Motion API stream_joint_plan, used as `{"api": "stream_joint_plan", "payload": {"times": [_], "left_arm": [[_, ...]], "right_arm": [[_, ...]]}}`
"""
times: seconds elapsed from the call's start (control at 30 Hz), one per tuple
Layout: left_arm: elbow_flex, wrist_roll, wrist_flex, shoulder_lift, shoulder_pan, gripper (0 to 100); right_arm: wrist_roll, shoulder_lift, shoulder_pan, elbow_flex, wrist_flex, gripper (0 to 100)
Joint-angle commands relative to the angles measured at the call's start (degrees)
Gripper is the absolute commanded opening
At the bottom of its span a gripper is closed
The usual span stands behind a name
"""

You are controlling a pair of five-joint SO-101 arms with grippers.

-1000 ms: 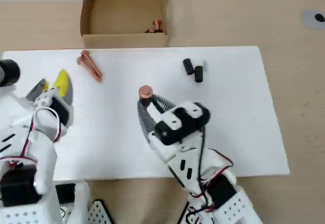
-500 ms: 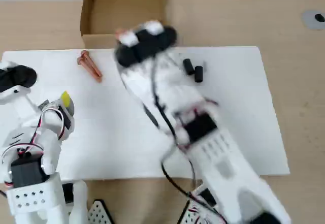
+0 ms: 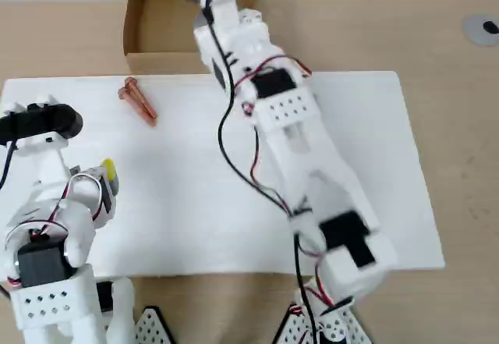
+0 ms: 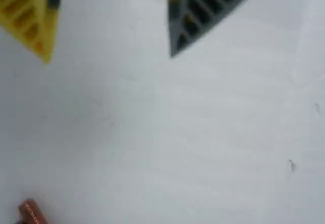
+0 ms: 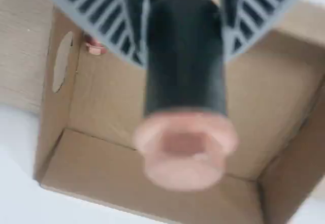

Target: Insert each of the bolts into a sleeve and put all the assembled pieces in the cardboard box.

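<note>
cardboard box (image 3: pixel 134 24) directly beneath the right gripper (image 5: pixel 184 36), clamped on a black sleeve (image 5: pixel 185 61) with a copper bolt (image 5: pixel 185 148) through it, bolt head pointing down toward the box floor. looks like the drop-off step for this assembled piece. best done by lowering a little further inside the walls before letting go, well away from the rim, so as not to bounce the piece out or knock it onto the other copper piece (image 5: pixel 93 46) showing against one wall. then open wide and lift straight up, clear of the cardboard edges. round sleeve, smooth sides, likely to roll on landing, hence a low, gentle release.

left gripper (image 4: pixel 109 54) spread apart, holding nothing, above the white sheet (image 3: pixel 195 203), near two bare bolts (image 3: pixel 139 101) lying touching each other just in front of the box. probably next in line, those two, with a sleeve needed for each first.
</note>
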Motion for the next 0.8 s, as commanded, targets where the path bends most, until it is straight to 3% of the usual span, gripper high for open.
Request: {"api": "stream_joint_plan", "payload": {"times": [0.0,0.4,0.67,0.77], "left_arm": [[-0.3,-0.4,-0.4,-0.2,-0.8,16],[-0.2,-0.5,0.2,-0.2,-0.9,16],[-0.2,-0.5,0.2,-0.2,-0.9,16],[-0.2,-0.5,0.2,-0.2,-0.9,16]], "right_arm": [[-1.5,5.2,2.0,-11.6,-0.5,0.9],[-1.3,35.6,5.1,-41.4,-0.4,1.2],[-1.1,49.7,5.4,-60.4,7.0,1.4],[-1.1,53.4,6.2,-65.2,9.7,7.8]]}}
